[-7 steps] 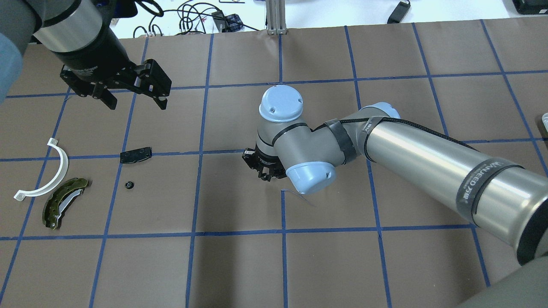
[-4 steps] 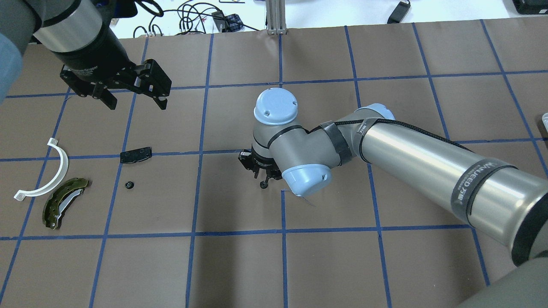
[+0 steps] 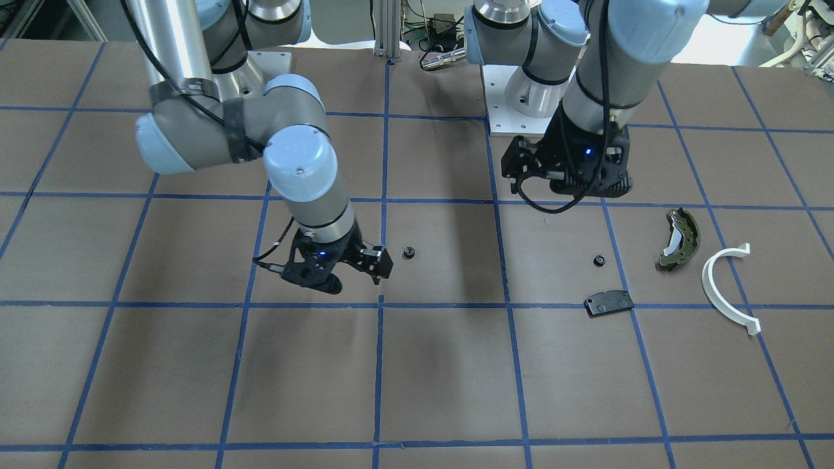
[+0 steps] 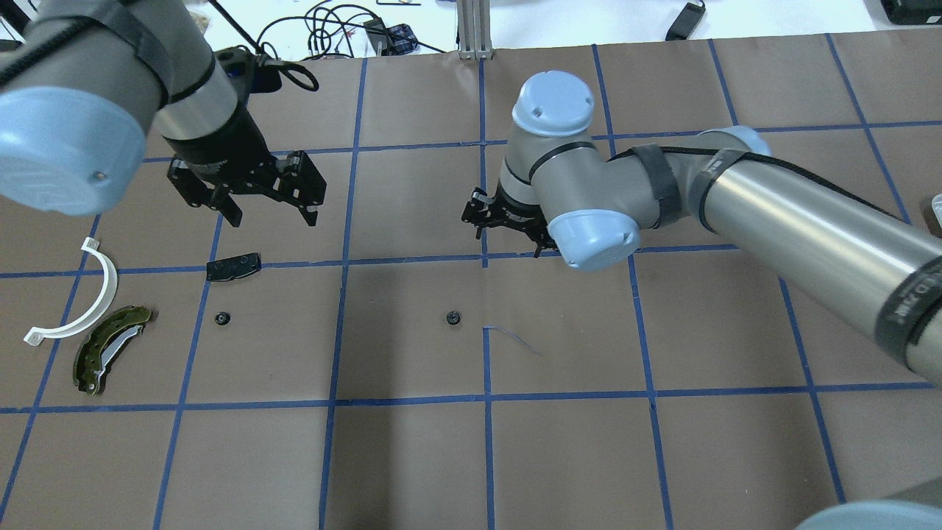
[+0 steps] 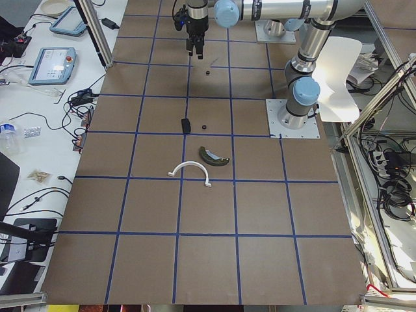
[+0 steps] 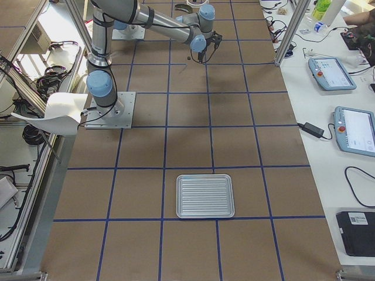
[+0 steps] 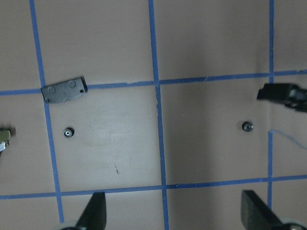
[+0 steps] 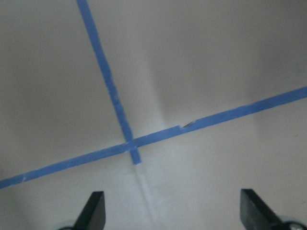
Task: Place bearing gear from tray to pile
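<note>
Gear (image 4: 453,318) is sitting at 3 o'clock from pile (image 4: 88,364), tiny, probably slipping on regrasp, with left gripper (image 4: 274,219) and right gripper (image 4: 509,237) gaping empty.

From my desk I see a brown paper-covered tabletop (image 4: 412,456), ruled into squares by blue tape lines (image 4: 486,401). Beyond its far edge runs a white bench (image 4: 559,22) strewn with black cables (image 4: 324,29), and a silver aluminium post (image 4: 471,29) stands at that edge. A grey touch-screen pendant (image 6: 331,73) lies on the same bench. Aluminium frame rails (image 5: 351,221) border the tabletop's opposite, robot-side edge. The light is even and soft, with faint shadows on the paper.
</note>
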Controlling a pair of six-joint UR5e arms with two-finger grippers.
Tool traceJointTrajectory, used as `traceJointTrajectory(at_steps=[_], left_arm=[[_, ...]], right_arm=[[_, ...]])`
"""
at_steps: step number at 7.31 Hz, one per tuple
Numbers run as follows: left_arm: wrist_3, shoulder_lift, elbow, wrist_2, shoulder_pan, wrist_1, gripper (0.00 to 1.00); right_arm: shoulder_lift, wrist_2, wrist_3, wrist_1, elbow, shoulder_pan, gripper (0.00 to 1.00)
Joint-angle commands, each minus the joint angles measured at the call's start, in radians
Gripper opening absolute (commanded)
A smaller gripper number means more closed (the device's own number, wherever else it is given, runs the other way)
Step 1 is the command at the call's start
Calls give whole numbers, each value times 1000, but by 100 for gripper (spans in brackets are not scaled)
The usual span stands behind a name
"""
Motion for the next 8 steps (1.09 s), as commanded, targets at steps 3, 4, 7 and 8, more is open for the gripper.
traceJointTrajectory(at_steps=[3, 4, 7, 8], left_arm=[[-236, -148, -281, -3, -157, 518, 100], [-318, -187, -281, 0, -248, 558, 100], [-415, -291, -285, 5, -330, 699, 100], [-424, -314, -285, 8, -334, 714, 100]], right_arm=[[-248, -74, -411, 430, -3, -289, 100], [-329, -111, -421, 500, -3, -309, 100], [-448, -162, -409, 598, -9, -301, 100], [-442, -159, -410, 600, -12, -301, 100]])
